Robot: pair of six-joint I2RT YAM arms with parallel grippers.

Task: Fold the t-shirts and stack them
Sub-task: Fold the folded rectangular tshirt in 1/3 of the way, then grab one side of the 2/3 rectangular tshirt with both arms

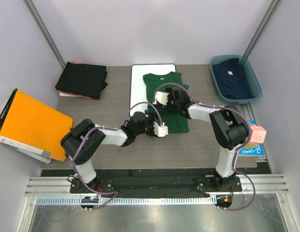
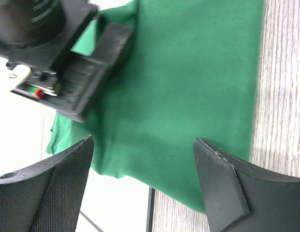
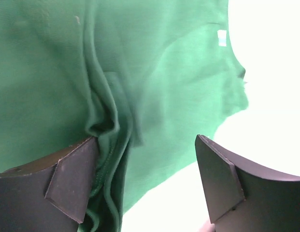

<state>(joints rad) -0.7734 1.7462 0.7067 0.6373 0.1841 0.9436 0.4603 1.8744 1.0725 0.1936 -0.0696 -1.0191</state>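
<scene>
Cloth of a dark green short-sleeved t-shirt (image 1: 178,121) lies spread at the middle of the grey wood-grain table (image 1: 116,104). Its collar end rests on a white rectangular board (image 1: 139,82) and its lower part on the bare table. The left end effector (image 2: 142,159) hangs over the shirt's near left part with its two dark fingers spread wide, with green fabric, white board and bare table showing below the gap. The right end effector (image 3: 145,150) is above the shirt's middle, its jaws likewise wide apart. A bunched ridge of cloth runs just beside one finger, though contact cannot be told. A stack of folded black t-shirts (image 1: 82,79) sits at the far left corner. A navy t-shirt with a small neck label (image 1: 231,77) lies in a blue-grey plastic tub (image 1: 256,91) at the far right. An orange folder (image 1: 34,123) leans off the table's left side.
</scene>
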